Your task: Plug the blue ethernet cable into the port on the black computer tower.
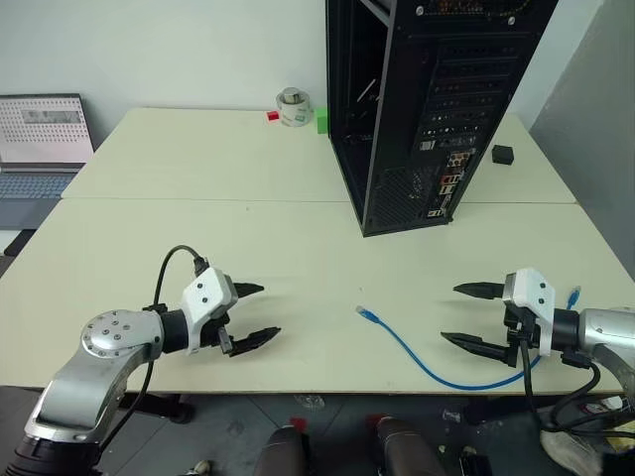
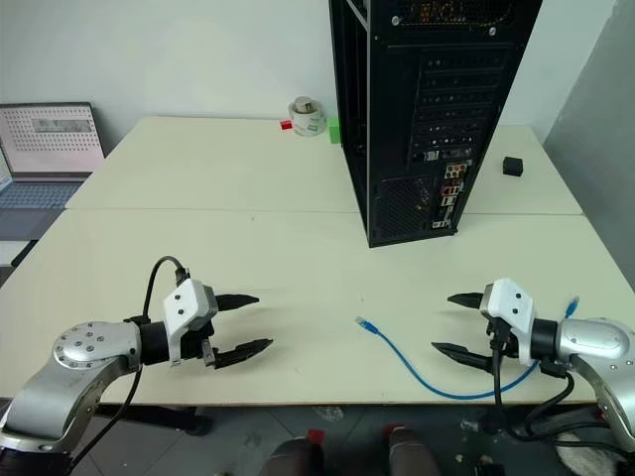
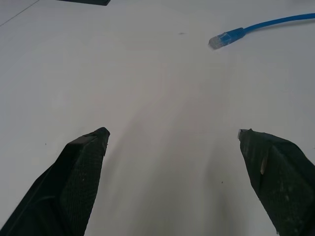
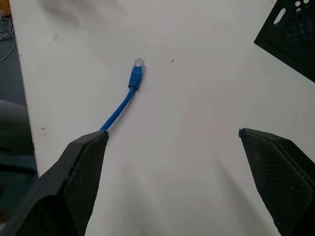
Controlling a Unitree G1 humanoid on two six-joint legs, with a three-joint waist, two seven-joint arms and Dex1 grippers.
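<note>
The blue ethernet cable (image 1: 407,352) lies in a curve on the cream table (image 1: 298,248) near its front edge. One clear plug (image 1: 365,313) points toward the table's middle. The other end (image 1: 573,296) lies beside my right arm. My left gripper (image 1: 268,311) hovers open, left of the plug, which also shows in the left wrist view (image 3: 224,38). My right gripper (image 1: 450,313) stands open to the right of the plug, over the cable (image 4: 129,91). The black computer tower (image 1: 437,99) stands at the back right, its rear panel facing me. The port sits among small coloured connectors (image 1: 446,183) low on that panel.
A small black cube (image 1: 503,154) sits right of the tower. A white roll (image 1: 294,107), a red block (image 1: 272,116) and a green block (image 1: 321,123) lie at the back. An open laptop (image 1: 40,139) stands at far left. A seam (image 1: 198,199) crosses the table.
</note>
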